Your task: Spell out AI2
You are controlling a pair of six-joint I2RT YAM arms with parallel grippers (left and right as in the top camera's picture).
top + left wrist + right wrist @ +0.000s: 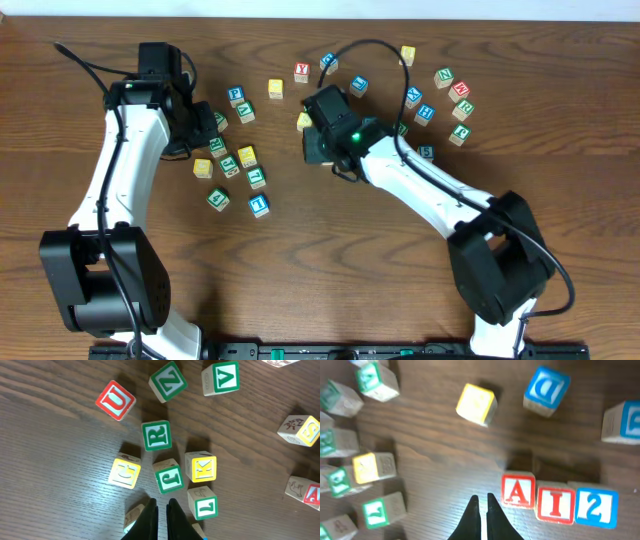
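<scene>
In the right wrist view a red A block (518, 491), a red I block (555, 505) and a blue 2 block (594, 507) stand side by side in a row reading AI2. My right gripper (481, 505) is shut and empty, just left of the A and apart from it. In the overhead view the right gripper (318, 132) and its arm hide that row. My left gripper (161, 510) is shut and empty above a cluster of letter blocks, just below a green block (168, 477). It also shows in the overhead view (205, 125).
Loose blocks lie around the left gripper: green R (156, 435), yellow C (125, 472), yellow K (201, 467), green L (204, 503), red U (115, 400). A yellow block (476, 404) and a blue D (546, 389) lie beyond the row. More blocks (445, 95) are scattered at the back right.
</scene>
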